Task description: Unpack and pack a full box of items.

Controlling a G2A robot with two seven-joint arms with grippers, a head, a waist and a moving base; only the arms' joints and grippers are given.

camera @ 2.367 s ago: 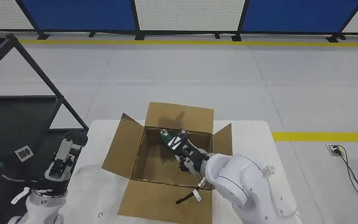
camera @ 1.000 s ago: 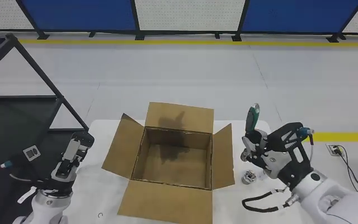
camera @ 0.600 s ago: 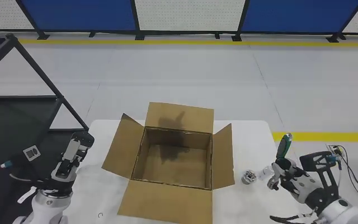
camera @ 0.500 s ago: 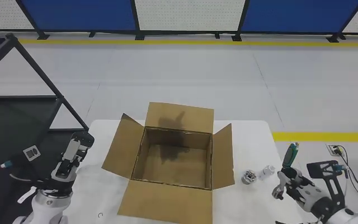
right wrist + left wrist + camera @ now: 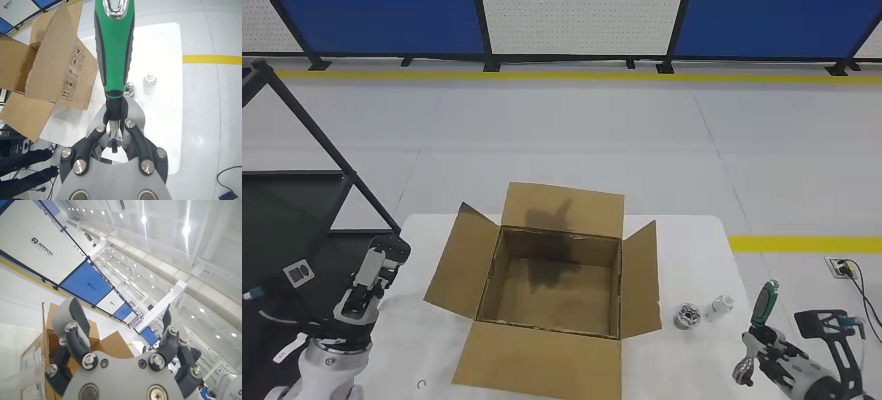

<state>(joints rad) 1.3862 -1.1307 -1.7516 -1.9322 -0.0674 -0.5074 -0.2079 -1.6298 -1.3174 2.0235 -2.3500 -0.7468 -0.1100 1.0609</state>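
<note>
Tool [image 5: 114,47] with moulded green-and-grey rubber handle and chrome cap; the right jaws clamped its black collar, the handle projecting beyond them, by the white table's [image 5: 692,270] right edge, apart from the open corrugated box [image 5: 457,265]. The left jaws stood spread.

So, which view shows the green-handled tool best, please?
The right wrist view: the green-handled tool looms large, its dark neck held by the right gripper. The top view shows it small; the left wrist view, at most a distant green speck.
</note>
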